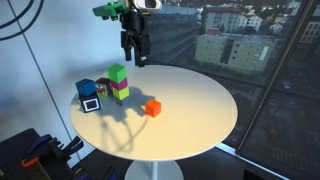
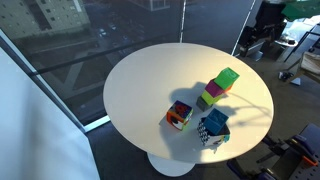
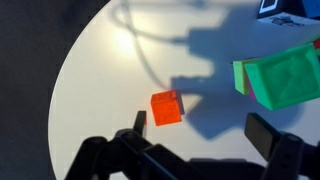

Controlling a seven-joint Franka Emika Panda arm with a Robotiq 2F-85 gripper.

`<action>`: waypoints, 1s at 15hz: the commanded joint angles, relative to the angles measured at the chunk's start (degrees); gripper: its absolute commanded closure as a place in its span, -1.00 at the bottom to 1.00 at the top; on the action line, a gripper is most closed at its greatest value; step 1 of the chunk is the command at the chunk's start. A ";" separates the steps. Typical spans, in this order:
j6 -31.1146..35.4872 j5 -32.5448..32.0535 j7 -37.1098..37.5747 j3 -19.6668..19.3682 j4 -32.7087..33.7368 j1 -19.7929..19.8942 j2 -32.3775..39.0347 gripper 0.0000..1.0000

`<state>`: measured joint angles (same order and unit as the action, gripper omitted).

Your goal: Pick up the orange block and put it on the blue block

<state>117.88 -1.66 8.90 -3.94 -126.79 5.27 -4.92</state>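
- Blue block [image 1: 88,91] sits at the left side of the white bench [image 1: 200,115]. This is where the orange block has to land. Its top is small, so I think the orange block can slide off if it is put down crooked or dropped from too high.
- Green block [image 1: 118,73] stands on a pink block [image 1: 120,92], just beside the blue one. This little tower is between the two task blocks. If the arm carries the orange block too low, it can bump the tower and knock it over, maybe onto the blue block.
- Dark fingers [image 1: 134,50] hang high over the bench. They are spread wide and hold nothing. In the wrist view the orange block is closer to one finger than to the other. If they go straight down like that, one finger can land on the block or push it away.
- Orange block [image 1: 152,107] lies alone on the bench, to the right of the tower and apart from it. It is small, so a pinch on a corner can make it spin or pop out.
- White bench top looks smooth. A hard push can send the orange block sliding toward the round edge.
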 commanded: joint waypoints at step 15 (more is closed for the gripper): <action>5.02 -0.43 0.36 -1.17 1.54 0.10 5.13 -1.00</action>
<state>122.61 -1.89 8.85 -4.89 -125.81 5.24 -0.76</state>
